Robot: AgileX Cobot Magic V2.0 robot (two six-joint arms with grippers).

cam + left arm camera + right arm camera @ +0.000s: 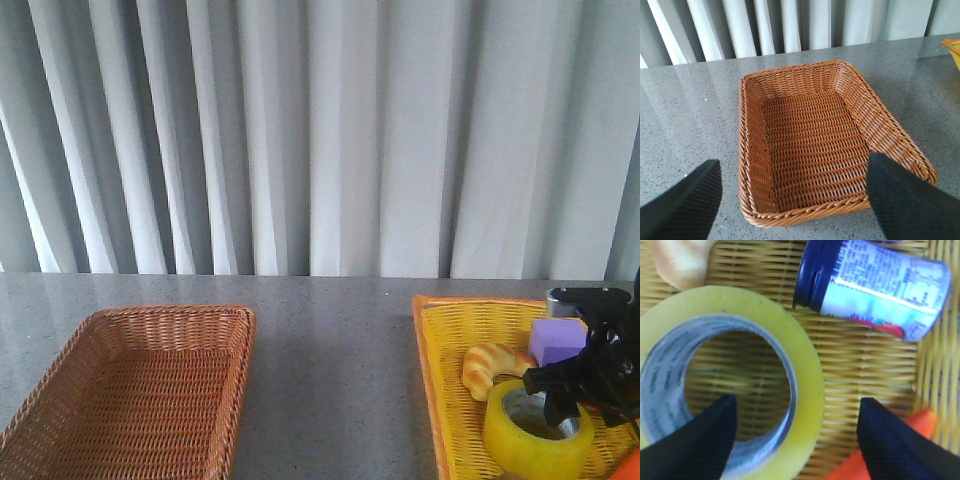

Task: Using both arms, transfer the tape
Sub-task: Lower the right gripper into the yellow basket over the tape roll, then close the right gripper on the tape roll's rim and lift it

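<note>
The tape, a wide yellow roll with a white printed core, lies flat in the yellow basket at the front right. In the right wrist view the tape fills the left side. My right gripper is open and low over it, one finger inside the core, the other outside the roll's wall. It shows in the front view as a black arm. My left gripper is open and empty above the near end of the brown wicker basket; it is out of the front view.
The yellow basket also holds a croissant, a purple block, a bottle with a blue cap lying on its side and an orange thing. The brown basket stands at the left on the grey table.
</note>
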